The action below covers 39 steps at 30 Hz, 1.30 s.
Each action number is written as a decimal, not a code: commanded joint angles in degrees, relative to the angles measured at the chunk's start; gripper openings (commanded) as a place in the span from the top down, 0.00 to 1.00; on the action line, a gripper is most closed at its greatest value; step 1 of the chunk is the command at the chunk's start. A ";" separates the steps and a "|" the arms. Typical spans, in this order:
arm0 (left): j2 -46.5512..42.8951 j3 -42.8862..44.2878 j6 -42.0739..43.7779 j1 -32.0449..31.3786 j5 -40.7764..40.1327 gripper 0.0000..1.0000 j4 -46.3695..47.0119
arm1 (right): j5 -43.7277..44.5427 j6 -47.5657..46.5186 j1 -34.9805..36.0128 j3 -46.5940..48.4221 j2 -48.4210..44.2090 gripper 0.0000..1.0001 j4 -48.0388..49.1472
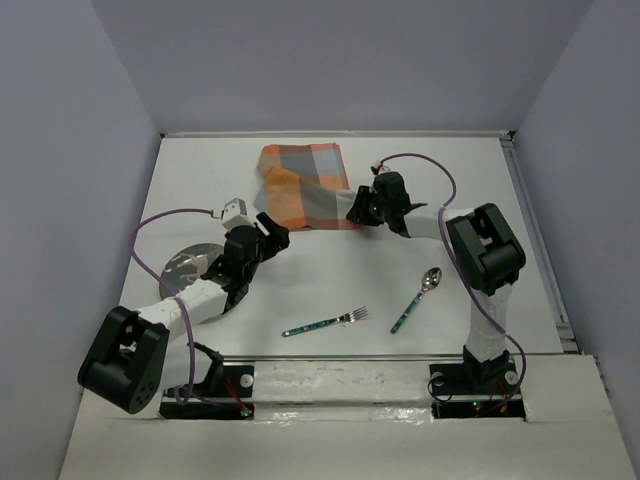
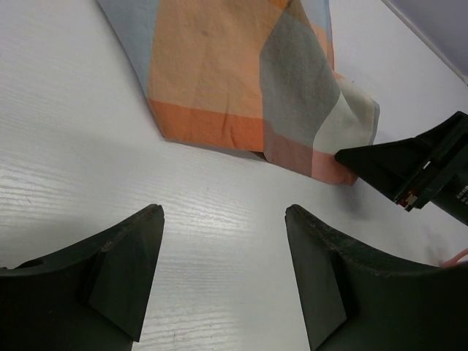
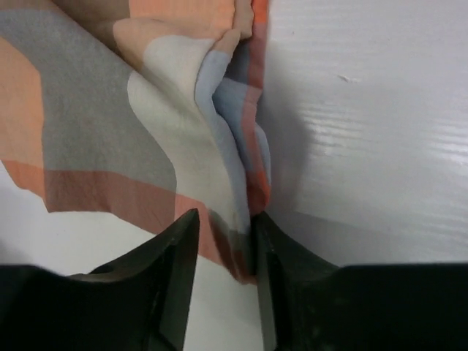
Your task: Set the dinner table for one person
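The white dinner table [image 1: 200, 180] carries an orange-and-grey plaid placemat [image 1: 305, 185], rumpled at its near right corner. My right gripper [image 1: 355, 208] is at that corner. In the right wrist view its jaws [image 3: 225, 219] stand narrowly open around a raised fold of the placemat [image 3: 110, 110]; the fold touches the right finger, with a gap on the left. My left gripper [image 1: 274, 233] hovers open over bare table just in front of the placemat's [image 2: 241, 73] near edge, with nothing between its fingers [image 2: 223, 212]. The right gripper's fingertip [image 2: 409, 168] shows in the left wrist view.
A silver plate [image 1: 185, 265] lies at the left, partly under my left arm. A fork [image 1: 325, 323] with a green handle and a spoon [image 1: 418, 297] lie near the front edge between the arms. Grey walls enclose the table on three sides.
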 commanded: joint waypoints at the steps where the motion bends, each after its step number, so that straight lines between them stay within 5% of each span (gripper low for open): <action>1: -0.41 -0.38 1.27 0.42 -0.72 0.23 3.83 | -5.81 0.62 0.01 5.64 2.90 0.73 3.41; 2: -0.41 -0.56 1.27 0.42 -0.71 0.23 3.92 | -6.68 1.14 0.01 6.36 2.99 0.96 3.75; 3: -0.41 -0.65 1.27 0.42 -0.71 0.23 4.18 | -7.13 1.67 0.01 6.89 2.81 1.00 4.54; 7: -0.85 -2.22 -0.48 0.59 -0.72 0.23 7.24 | -9.32 3.78 0.01 17.93 1.84 1.00 5.17; 12: -1.29 -0.65 -0.23 0.94 1.22 0.23 6.73 | -11.35 3.35 0.54 47.26 2.56 1.00 -2.47; 14: -1.82 -0.30 0.12 0.95 1.48 0.23 6.29 | -9.95 2.04 0.54 49.42 -0.42 1.00 -2.57; 18: -1.56 0.41 0.83 0.95 2.36 0.23 5.68 | -0.56 -4.91 -0.08 42.68 -13.76 1.00 -2.74; 25: 2.57 2.07 0.91 -1.33 9.13 0.20 6.82 | 5.52 -5.62 -3.50 18.97 -24.08 1.00 -2.13; 39: 19.71 17.54 11.37 -18.82 9.40 0.21 2.07 | 8.07 -10.01 -3.50 15.68 -24.35 1.00 -2.74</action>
